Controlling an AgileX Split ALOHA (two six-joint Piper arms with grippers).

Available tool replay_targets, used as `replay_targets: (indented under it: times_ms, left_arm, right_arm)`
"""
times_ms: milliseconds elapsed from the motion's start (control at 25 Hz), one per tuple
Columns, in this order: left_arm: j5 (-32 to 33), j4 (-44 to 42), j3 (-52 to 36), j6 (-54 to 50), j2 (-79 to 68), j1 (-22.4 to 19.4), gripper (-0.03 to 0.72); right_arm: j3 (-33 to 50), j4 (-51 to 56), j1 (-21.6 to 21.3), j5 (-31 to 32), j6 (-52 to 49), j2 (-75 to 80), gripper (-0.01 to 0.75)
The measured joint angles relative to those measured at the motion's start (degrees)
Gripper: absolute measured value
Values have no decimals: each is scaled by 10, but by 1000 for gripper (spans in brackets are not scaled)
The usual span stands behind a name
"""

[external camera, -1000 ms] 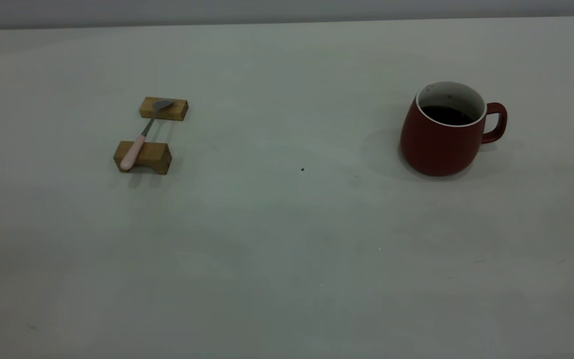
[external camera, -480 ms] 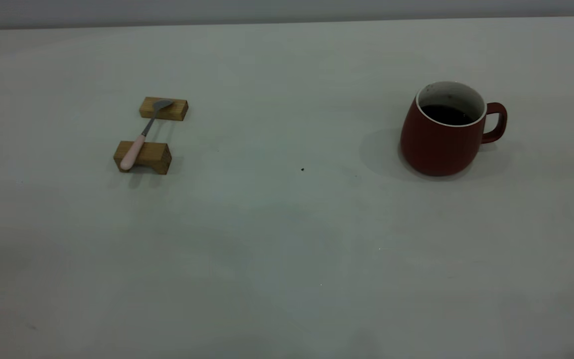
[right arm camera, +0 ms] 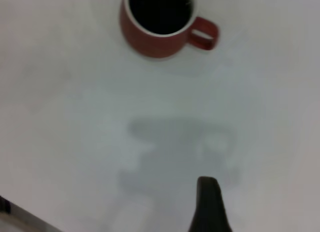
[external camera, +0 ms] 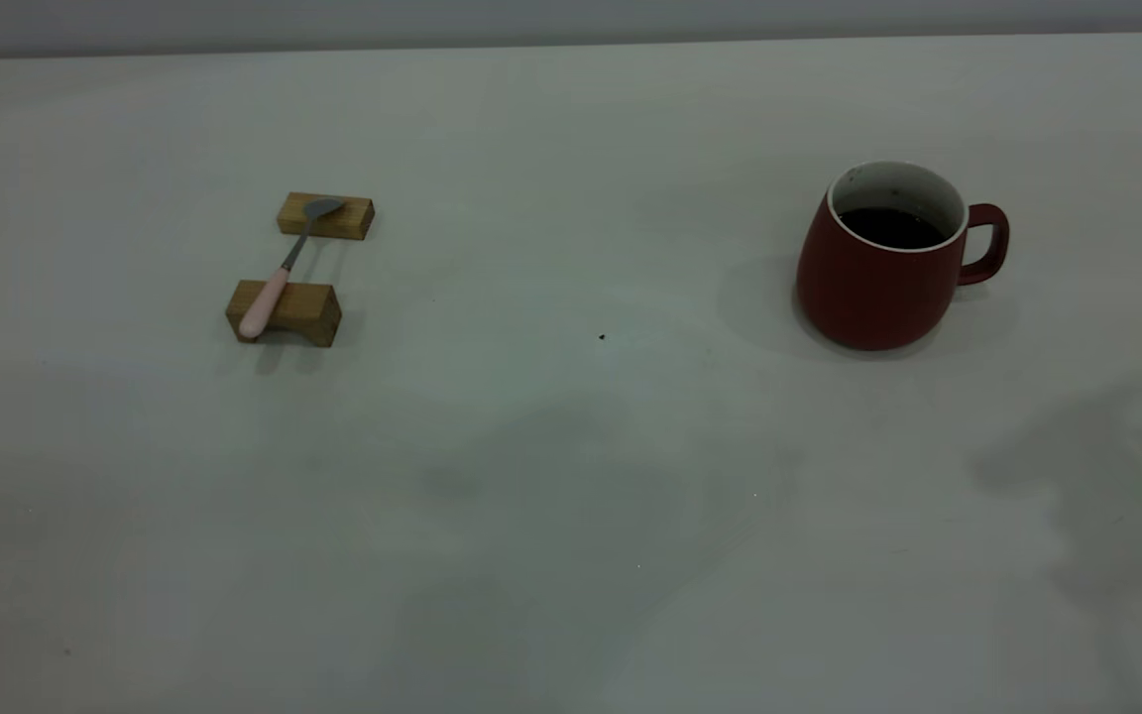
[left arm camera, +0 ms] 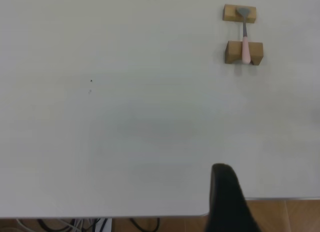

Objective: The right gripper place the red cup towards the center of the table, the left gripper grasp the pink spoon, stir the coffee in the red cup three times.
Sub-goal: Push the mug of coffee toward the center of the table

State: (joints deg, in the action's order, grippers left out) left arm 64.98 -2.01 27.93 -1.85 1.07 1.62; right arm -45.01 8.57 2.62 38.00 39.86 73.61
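So here's the setup: the rounded dark red ceramic cup with the white inside sits upright on the right side of the big off-white table, loop handle pointing toward the right edge, smooth near-black coffee inside it. Well apart on the left, the slim pink-handled spoon with the grey metal bowl lies bridged across two small wooden blocks, handle on the nearer block, bowl on the farther one.

My black right gripper hangs above bare tabletop, well short of the cup. My black left gripper is out by the table edge, far from the spoon. Only one dark finger of each shows, so I can't tell how either pair of jaws stands.
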Motion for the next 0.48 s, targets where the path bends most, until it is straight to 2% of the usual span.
replay_targets:
  times_ms: [280,480]
  left_arm:
    - [0,0,0,0,0,0,515]
    - [0,0,0,0,0,0,515]
  right_arm:
    - [-77,11,40,-70,152,212,603]
    - [-136,13,43,-81,211,318,690]
